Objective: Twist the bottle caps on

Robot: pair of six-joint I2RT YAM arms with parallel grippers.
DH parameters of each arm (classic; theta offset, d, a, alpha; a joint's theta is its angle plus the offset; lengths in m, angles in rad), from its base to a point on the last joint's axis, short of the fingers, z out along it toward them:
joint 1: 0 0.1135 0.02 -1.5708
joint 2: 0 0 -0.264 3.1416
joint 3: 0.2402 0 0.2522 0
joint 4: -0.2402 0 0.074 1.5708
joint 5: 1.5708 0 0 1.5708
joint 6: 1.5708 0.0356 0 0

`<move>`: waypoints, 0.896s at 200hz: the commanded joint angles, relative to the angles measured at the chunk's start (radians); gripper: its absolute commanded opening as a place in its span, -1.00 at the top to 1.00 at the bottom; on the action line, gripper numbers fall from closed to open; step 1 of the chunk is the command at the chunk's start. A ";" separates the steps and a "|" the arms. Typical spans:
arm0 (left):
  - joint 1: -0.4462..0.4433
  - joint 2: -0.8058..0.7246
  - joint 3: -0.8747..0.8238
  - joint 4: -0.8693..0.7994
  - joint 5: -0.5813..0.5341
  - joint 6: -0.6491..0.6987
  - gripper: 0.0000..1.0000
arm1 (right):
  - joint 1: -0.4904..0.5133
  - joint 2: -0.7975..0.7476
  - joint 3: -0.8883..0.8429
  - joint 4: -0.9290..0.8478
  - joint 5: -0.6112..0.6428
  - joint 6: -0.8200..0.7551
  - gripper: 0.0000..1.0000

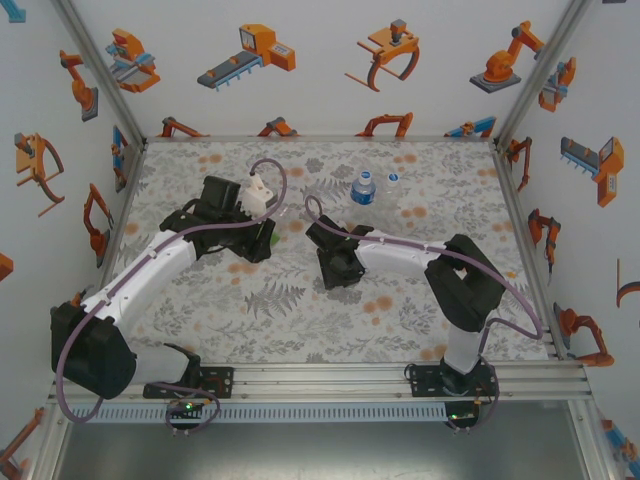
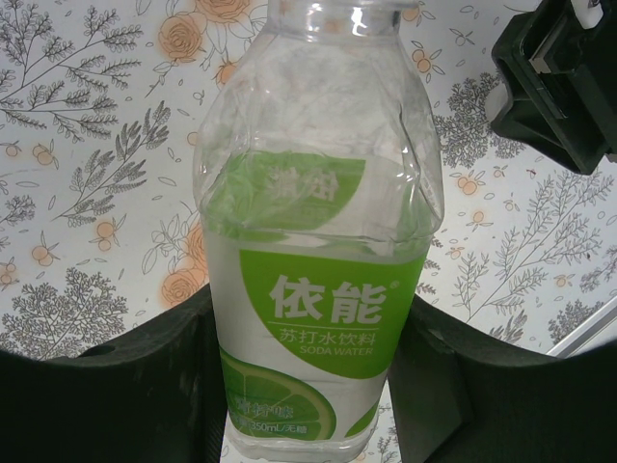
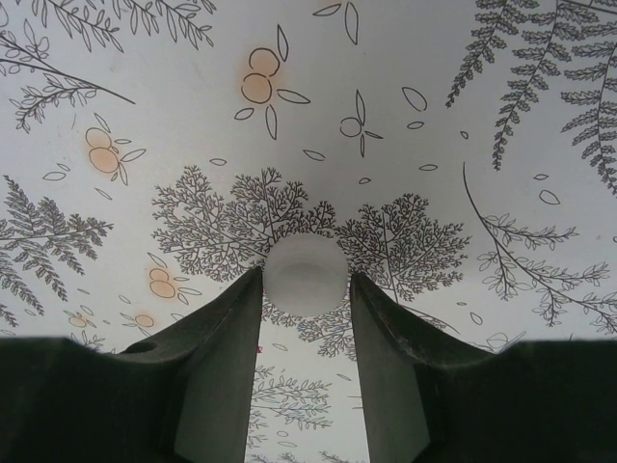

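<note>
The green-label bottle (image 2: 318, 289) is clear and dented, and my left gripper (image 2: 308, 386) is shut on its lower body, one dark finger on each side. Its neck runs out of the top of the left wrist view. In the top view the left gripper (image 1: 258, 236) sits left of centre. My right gripper (image 3: 306, 289) points down at the table with a small whitish bottle cap (image 3: 306, 274) between its open fingertips, just right of the table's middle (image 1: 338, 268). The blue-label bottle (image 1: 363, 188) stands upright at the back, with another clear bottle beside it.
The table (image 1: 290, 320) carries a grey floral cloth with orange blossoms. Printed walls and aluminium posts close in the left, back and right sides. The right arm's black wrist (image 2: 559, 77) hangs close to the held bottle's upper right.
</note>
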 commanded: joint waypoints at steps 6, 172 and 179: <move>-0.006 0.005 0.034 -0.021 0.008 0.024 1.00 | 0.007 0.007 0.024 -0.001 0.020 -0.018 0.18; -0.072 -0.058 -0.010 -0.005 0.052 0.144 1.00 | 0.007 -0.309 -0.043 0.120 -0.033 -0.280 0.52; -0.075 -0.073 -0.019 0.006 0.058 0.151 1.00 | 0.006 -0.337 -0.038 0.118 -0.054 -0.299 0.52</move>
